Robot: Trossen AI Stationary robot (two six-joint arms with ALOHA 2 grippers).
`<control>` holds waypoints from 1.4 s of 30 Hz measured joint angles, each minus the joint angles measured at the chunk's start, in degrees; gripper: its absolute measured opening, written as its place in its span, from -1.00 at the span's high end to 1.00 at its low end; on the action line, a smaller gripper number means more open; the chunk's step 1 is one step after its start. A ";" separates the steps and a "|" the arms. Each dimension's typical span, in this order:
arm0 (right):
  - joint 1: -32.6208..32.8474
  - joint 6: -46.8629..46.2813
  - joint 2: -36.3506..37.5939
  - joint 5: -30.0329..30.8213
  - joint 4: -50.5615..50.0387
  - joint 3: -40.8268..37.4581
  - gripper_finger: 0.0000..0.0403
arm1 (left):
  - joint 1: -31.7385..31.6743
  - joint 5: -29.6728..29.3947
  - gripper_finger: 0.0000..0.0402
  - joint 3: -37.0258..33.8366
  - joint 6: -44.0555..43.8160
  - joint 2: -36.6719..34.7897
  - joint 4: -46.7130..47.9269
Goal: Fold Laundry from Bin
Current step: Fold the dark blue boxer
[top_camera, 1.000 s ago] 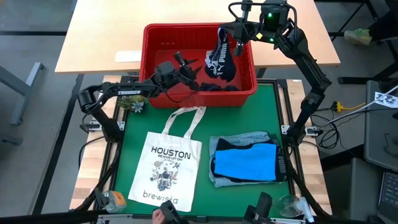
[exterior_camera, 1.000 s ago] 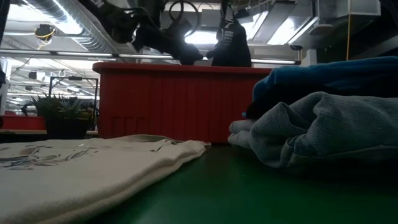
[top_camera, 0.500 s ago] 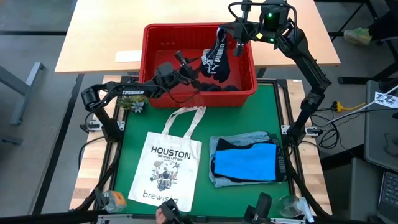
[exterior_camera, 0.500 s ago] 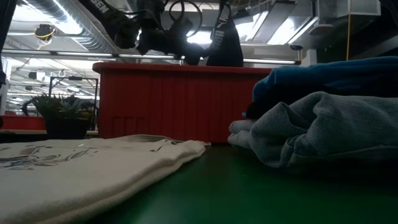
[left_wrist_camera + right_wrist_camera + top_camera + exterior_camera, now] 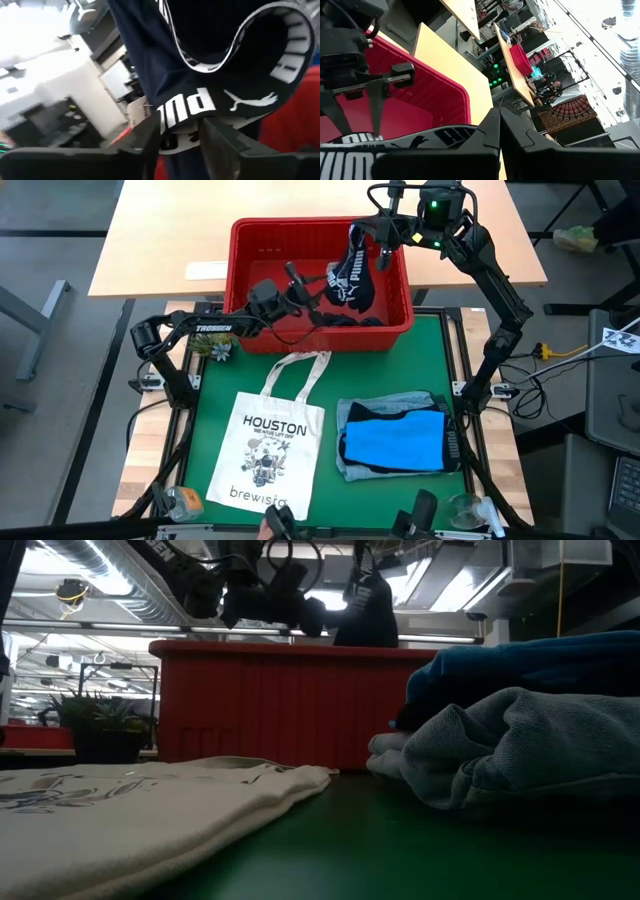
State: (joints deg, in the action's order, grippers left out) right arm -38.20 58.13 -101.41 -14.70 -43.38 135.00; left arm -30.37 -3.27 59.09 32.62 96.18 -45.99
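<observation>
We held the dark navy garment (image 5: 350, 275) above the bin (image 5: 250, 240) in the clamped right gripper (image 5: 383, 252) so its waistband hung free for the half-open left gripper (image 5: 318, 288) straddling it.

Both arms are matte black and jointed, with loose black cables looping off them. The left arm (image 5: 205, 328) has white TROSSEN lettering along its link; the right arm (image 5: 487, 270) has a green light glowing on its wrist.
</observation>
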 joint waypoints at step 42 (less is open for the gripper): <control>-0.02 -10.14 6.97 19.34 -0.89 0.00 1.00 | 0.85 -6.84 1.00 0.02 -29.05 -28.08 8.80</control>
State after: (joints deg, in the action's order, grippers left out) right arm -38.22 47.99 -94.43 4.64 -44.27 135.00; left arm -29.52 -10.12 59.11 3.57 68.10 -37.19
